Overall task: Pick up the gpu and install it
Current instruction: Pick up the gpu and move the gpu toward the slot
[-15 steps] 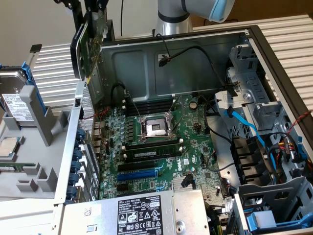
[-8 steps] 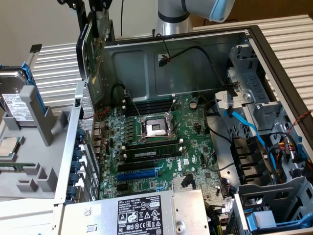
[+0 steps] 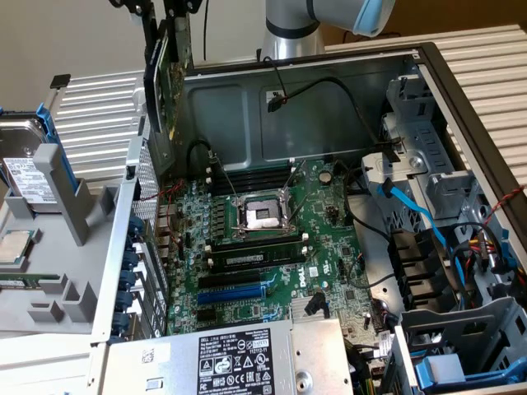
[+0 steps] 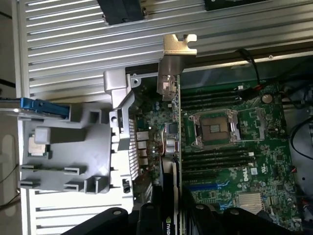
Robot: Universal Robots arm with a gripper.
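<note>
Gripper [image 3: 165, 18] is part-closed on the gpu [image 3: 159, 82], the card hanging long-axis roughly level from it, above the motherboard's [image 3: 329, 247] rear-port edge

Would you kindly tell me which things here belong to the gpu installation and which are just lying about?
Belonging to the job:
- the gpu, held in the pincer
- the motherboard
- its blue expansion slot, probably

Just lying about:
- the hard drive
- the loose processor on the grey holder
- the blue cable
- the power supply
</note>
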